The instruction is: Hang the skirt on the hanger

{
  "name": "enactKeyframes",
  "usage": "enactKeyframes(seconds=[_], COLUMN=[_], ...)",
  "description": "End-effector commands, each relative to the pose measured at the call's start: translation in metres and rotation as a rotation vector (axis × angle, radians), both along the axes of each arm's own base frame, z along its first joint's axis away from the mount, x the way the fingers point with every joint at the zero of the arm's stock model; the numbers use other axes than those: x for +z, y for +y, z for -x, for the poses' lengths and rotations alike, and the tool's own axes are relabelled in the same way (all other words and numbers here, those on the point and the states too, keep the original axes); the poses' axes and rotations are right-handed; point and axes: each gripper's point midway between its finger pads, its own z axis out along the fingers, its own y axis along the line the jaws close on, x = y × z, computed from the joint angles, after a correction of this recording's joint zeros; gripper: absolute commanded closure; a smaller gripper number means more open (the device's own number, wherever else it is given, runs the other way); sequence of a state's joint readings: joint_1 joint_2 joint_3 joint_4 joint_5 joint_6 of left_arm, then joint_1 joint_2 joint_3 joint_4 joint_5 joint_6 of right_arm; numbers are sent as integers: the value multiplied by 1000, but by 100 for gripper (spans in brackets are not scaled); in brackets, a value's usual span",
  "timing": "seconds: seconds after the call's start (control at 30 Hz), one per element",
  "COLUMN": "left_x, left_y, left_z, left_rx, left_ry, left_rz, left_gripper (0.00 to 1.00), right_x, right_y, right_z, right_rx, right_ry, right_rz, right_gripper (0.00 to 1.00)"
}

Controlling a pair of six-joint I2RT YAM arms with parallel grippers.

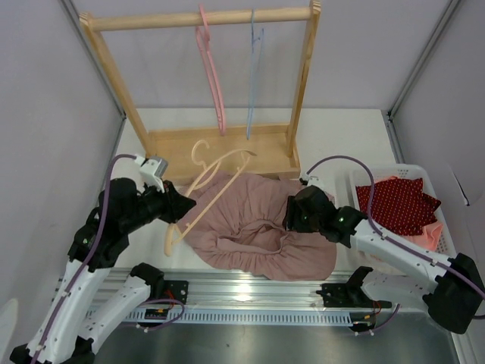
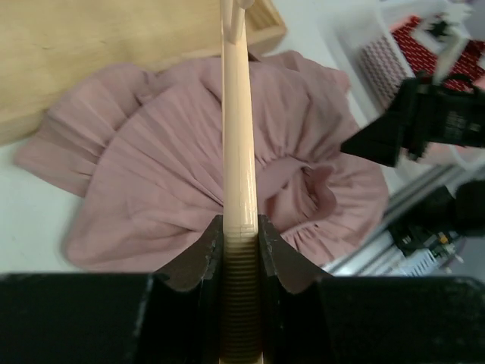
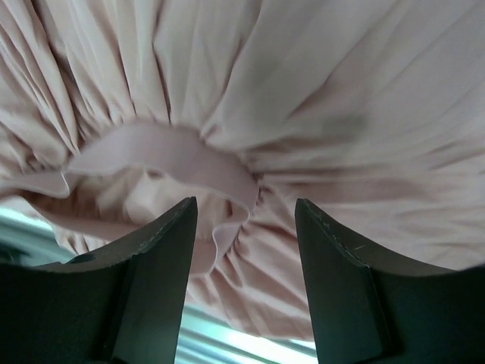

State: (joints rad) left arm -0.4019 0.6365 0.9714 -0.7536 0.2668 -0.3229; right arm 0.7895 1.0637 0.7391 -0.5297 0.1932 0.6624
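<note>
We see the left gripper (image 2: pixel 241 227) clenched on one arm of the cream hanger (image 2: pixel 239 136), a dark finger pressed to each side of the bar, which runs straight away from the wrist camera and out over the skirt (image 2: pixel 151 167). From above, the hanger lies slanted across the skirt's left side, with its hook over the base of the wooden rack (image 1: pixel 220 152) and its near end hanging past the cloth, over the white table (image 1: pixel 341 136).

The right gripper (image 3: pixel 246 208) is released, jaws spread wide and pointed down at the skirt's gathered waistband, a loop of which shows between the two fingers. We cannot tell whether the fingertips touch the cloth.

The skirt, a dusty pink and finely pleated, lies in a loose heap on the table between the two arms. Its far edge reaches the front of the rack's base and its near edge comes close to the metal rail where the arms are bolted. No part of it is threaded onto the hanger yet.

On the rack's top bar hang a pink hanger (image 1: pixel 212 76) and a pale blue hanger (image 1: pixel 251 76), side by side. To the right of the skirt, beside the right arm, stands a white basket (image 1: pixel 443 220) holding a red dotted cloth (image 1: pixel 398 205) on top of something pink
</note>
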Motion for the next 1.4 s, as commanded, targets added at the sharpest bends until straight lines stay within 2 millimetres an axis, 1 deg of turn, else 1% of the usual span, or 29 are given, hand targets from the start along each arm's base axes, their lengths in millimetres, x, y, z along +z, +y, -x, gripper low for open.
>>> enactKeyframes(seconds=[0.0,0.07,0.1,0.13,0.2,0.3,0.33,0.4,0.43,0.5,0.53,0.57,0.6,0.7,0.73,0.87,1.07,1.2,1.37], left_x=[6,7,4,3,2,2,2,2,2,-2,-1,-4,-4,-5,-4,-11,-11,-17,-25], left_y=[-11,-12,-14,-15,-18,-24,-25,-23,-21,-18,-17,-16,-16,-17,-17,-18,-21,-24,-29], left_z=[35,48,56,61,70,84,89,92,95,95,96,97,96,97,97,98,99,94,89], left_rx=[-140,-185,-216,-240,-290,-375,-405,-416,-419,-421,-424,-427,-425,-434,-436,-448,-470,-465,-471], left_ry=[21,13,32,31,27,19,19,2,2,-5,-5,4,7,21,24,59,87,115,154], left_rz=[47,59,58,57,63,68,65,41,25,-7,-18,-27,-33,-45,-46,-73,-90,-111,-131], left_gripper=[100,100,100,100,100,100,100,100,100,100,100,100,100,100,100,100,100,100,100], right_x=[-12,-18,-21,-27,-31,-37,-41,-44,-45,-47,-47,-44,-44,-39,-38,-30,-29,-24,-13], right_y=[9,13,14,15,16,19,19,20,21,21,20,20,18,13,12,10,8,8,6], right_z=[14,17,18,19,19,18,18,18,18,16,15,12,11,4,3,-5,-10,-12,-14], right_rx=[18,17,16,18,21,29,32,42,44,45,44,35,31,11,9,-4,-16,-15,-20], right_ry=[31,40,46,58,64,80,88,97,102,113,113,109,110,106,105,84,81,70,41], right_rz=[-6,-7,-1,5,6,25,37,46,44,44,42,35,35,31,30,28,24,23,10], right_gripper=[40,40,41,41,42,45,48,50,54,61,68,70,77,83,84,84,85,85,85])
